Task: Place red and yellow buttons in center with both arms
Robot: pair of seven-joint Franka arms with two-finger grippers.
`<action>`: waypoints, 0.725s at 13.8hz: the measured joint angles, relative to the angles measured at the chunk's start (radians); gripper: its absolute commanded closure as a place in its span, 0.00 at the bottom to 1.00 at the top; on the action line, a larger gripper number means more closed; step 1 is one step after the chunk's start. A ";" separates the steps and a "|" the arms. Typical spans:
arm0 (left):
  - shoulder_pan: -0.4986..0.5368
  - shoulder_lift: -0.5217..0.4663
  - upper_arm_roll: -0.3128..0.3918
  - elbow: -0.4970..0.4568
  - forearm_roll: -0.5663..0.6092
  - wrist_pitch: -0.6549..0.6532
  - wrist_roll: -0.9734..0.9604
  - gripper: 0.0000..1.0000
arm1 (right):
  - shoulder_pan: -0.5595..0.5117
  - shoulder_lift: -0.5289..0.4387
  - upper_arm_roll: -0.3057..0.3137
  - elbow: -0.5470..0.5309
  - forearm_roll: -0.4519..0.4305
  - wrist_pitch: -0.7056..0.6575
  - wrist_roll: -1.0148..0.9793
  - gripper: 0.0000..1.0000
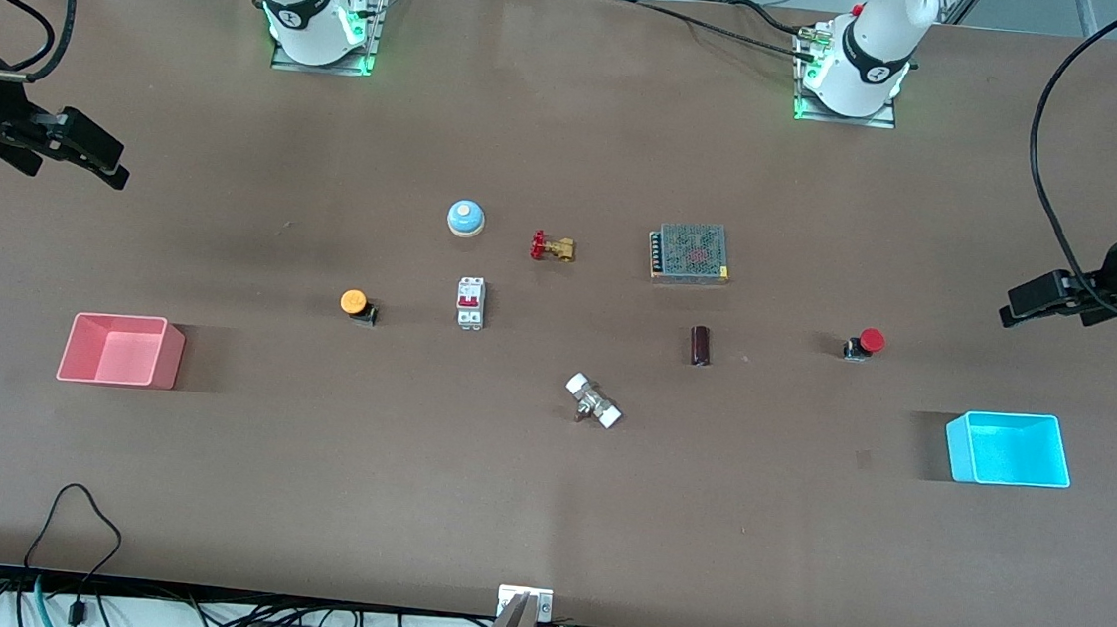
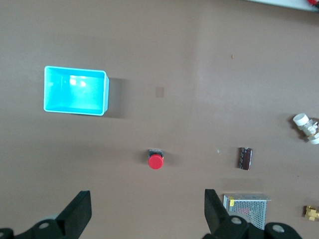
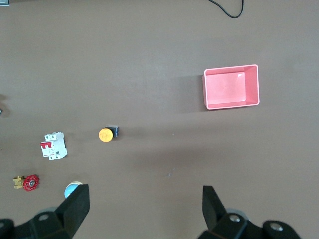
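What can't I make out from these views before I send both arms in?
- Yellow button: black body mostly under its cap in the front view.
- Blue dome bell: partly hidden by the right gripper in the right wrist view.
- Power supply: partly hidden by the left gripper in the left wrist view.

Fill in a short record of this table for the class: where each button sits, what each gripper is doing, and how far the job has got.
red button: on the table, toward the left arm's end
yellow button: on the table, toward the right arm's end
left gripper: fingers open, holding nothing
right gripper: fingers open, holding nothing
progress: neither button picked up yet
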 measured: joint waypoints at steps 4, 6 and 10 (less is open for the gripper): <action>0.001 -0.023 0.001 0.034 0.001 -0.062 0.012 0.00 | 0.000 0.000 0.001 0.000 0.000 -0.001 0.000 0.00; 0.001 -0.022 0.001 0.034 0.002 -0.086 0.023 0.00 | 0.000 0.000 0.001 -0.001 0.000 -0.002 0.000 0.00; 0.005 -0.022 0.006 0.034 0.002 -0.120 0.033 0.00 | 0.000 0.000 0.001 -0.001 0.000 -0.002 0.000 0.00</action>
